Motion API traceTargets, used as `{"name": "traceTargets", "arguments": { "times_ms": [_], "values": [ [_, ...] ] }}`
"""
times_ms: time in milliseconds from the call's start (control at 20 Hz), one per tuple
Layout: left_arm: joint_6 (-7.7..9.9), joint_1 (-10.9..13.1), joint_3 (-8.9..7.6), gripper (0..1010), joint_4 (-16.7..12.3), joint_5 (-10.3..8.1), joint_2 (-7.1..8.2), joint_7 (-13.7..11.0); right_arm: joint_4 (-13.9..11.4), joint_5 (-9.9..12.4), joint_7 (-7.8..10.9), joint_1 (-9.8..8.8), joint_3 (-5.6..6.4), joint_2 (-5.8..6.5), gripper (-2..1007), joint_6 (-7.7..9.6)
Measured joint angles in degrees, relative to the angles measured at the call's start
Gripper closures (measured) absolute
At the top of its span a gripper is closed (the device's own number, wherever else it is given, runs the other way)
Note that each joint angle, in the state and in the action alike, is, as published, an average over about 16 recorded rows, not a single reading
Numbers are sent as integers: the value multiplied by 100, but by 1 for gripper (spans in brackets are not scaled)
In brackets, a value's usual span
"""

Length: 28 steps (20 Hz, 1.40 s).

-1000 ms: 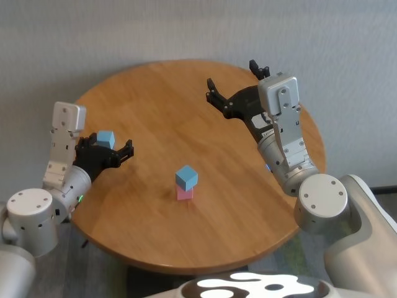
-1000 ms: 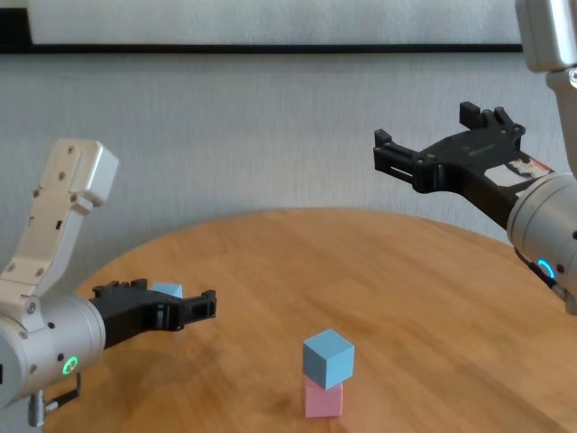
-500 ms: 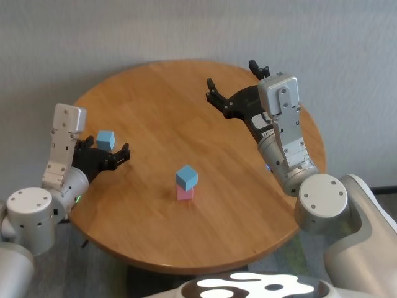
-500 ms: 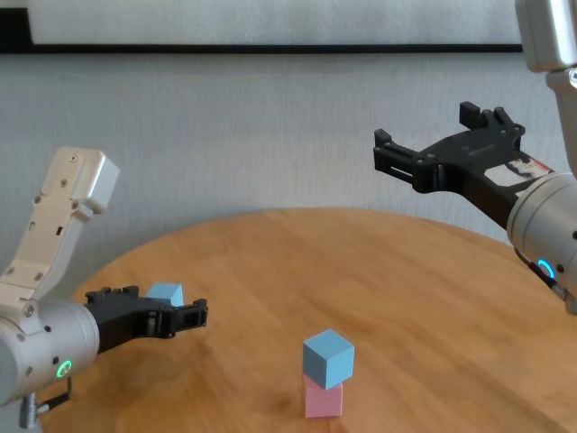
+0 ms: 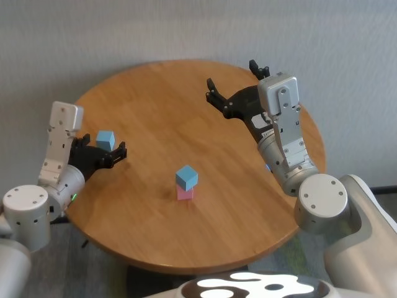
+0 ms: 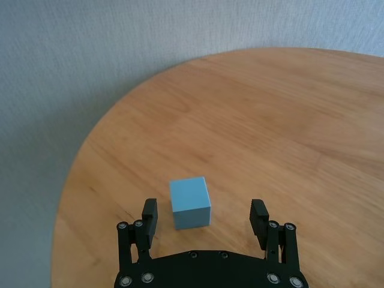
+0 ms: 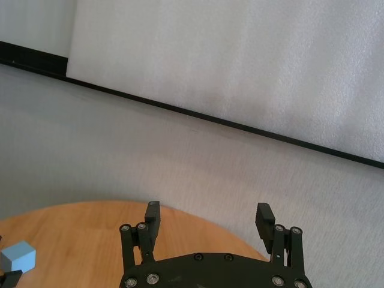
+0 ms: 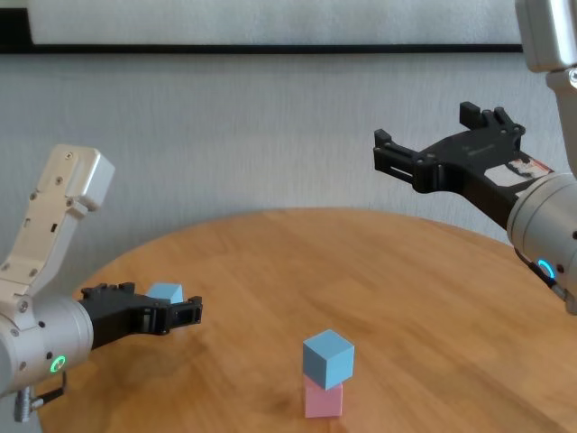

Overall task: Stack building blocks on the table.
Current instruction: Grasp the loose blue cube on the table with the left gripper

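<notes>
Left pincer (image 6: 206, 220), spread, has drawn back to frame the loose light blue matte cube (image 6: 190, 202) on the round honey-wood tabletop (image 5: 186, 124); blue-on-pink stack (image 5: 186, 182) at centre awaits it; right pincer (image 5: 234, 88) spread aloft.

Head view looks steeply down on the whole table (image 5: 155, 99); chest view looks level across it. Both share the central stack (image 5: 186, 182).

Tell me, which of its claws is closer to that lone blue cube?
The left. The left gripper is open, its fingers flanking the lone blue cube without touching. The right gripper hangs open, raised far across the table.
</notes>
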Motion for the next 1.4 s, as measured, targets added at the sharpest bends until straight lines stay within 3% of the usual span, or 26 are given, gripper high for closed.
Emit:
{"name": "traceTargets", "arguments": {
  "times_ms": [700, 1400],
  "values": [
    [-318, -369, -33, 10, 626, 131, -91, -139, 0, 0, 0, 0, 0, 0, 0, 0],
    [-420, -464, -67, 10, 822, 261, -155, -106, 0, 0, 0, 0, 0, 0, 0, 0]
  ]
}}
